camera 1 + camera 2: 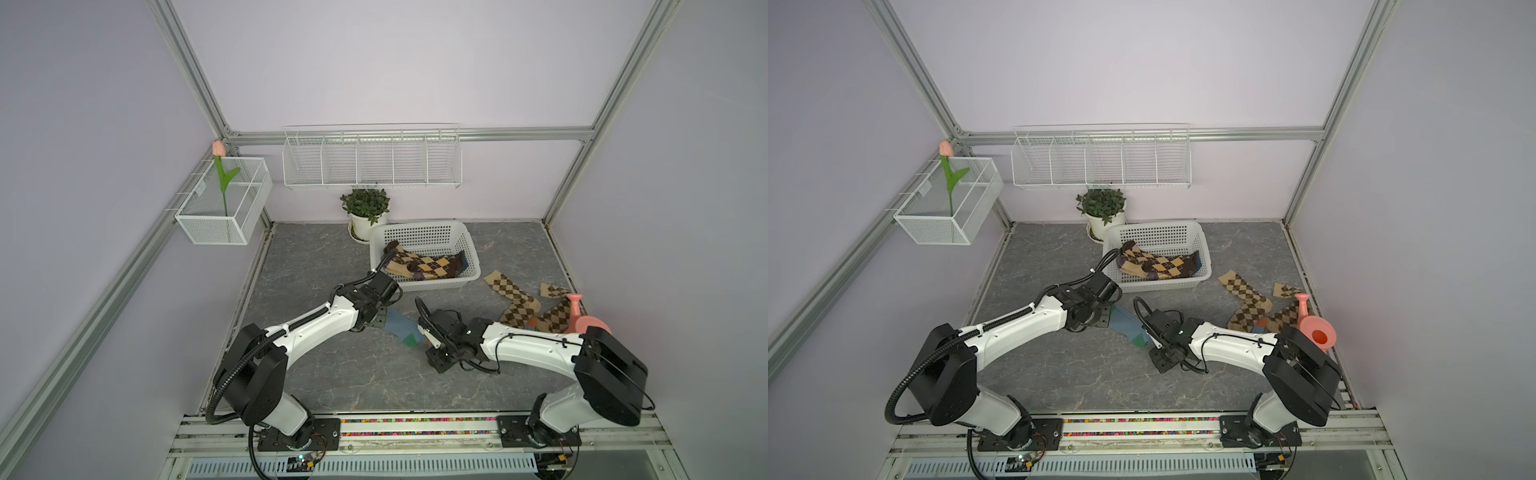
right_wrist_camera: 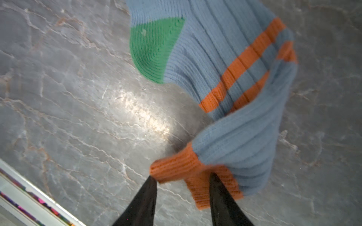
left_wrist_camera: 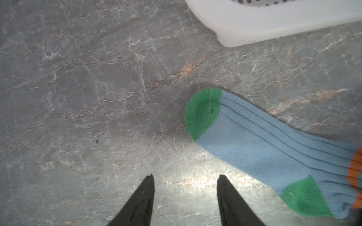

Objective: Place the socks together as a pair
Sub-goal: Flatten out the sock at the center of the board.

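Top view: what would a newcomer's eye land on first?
The blue sock with green toe and orange stripes lies mid-table between both arms, the right gripper at its orange cuff, the left gripper open near its toe. Behind, dark argyle socks lie in the white basket; tan argyle socks sprawl by the pink watering can.

The sock point(image 3: 274, 152) is ribbed knit cloth, the tabletop point(image 3: 78, 97) sheeny marbled stone-look, the basket point(image 3: 274, 21) smooth plastic.

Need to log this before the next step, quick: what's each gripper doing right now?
Left gripper: open, empty, beside the blue sock.
Right gripper: open, jaws apart at that sock's orange cuff, not clamped.
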`<state>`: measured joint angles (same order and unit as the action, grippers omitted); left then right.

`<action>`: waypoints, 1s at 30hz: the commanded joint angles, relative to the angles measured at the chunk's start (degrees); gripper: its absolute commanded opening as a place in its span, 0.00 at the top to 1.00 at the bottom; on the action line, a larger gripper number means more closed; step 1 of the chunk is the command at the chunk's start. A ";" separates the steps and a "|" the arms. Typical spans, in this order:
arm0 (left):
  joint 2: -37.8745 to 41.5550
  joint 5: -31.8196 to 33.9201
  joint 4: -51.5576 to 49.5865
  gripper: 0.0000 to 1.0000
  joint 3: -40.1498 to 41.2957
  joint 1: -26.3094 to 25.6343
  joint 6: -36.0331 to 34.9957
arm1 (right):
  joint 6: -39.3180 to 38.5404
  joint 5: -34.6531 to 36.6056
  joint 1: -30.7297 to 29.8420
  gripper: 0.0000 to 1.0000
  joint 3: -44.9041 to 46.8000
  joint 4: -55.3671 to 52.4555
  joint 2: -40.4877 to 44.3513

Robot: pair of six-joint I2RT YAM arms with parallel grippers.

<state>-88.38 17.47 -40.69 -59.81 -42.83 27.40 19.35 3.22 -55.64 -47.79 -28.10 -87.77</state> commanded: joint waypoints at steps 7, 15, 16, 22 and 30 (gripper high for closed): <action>-0.74 -1.47 2.62 0.46 0.30 -0.15 0.99 | 2.37 1.61 -1.49 0.87 -1.82 -2.13 -1.58; -1.41 -2.26 3.07 0.48 -0.20 -0.22 0.32 | 0.25 -3.66 4.83 0.93 -5.18 -7.45 8.80; -1.77 -2.50 3.24 0.48 -0.46 -0.32 0.14 | -0.58 -3.66 6.84 0.93 -5.35 -8.06 9.90; -4.75 -2.75 2.81 0.48 -2.48 -1.97 -0.49 | -3.77 -3.64 16.81 0.93 -5.69 -10.18 9.42; -7.35 -2.28 3.33 0.49 -3.68 -2.60 -1.55 | -3.01 3.34 22.41 0.63 -1.13 -10.25 5.51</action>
<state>-94.50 14.92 -37.89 -61.34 -45.34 26.44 16.32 3.77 -34.48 -51.35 -36.84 -83.07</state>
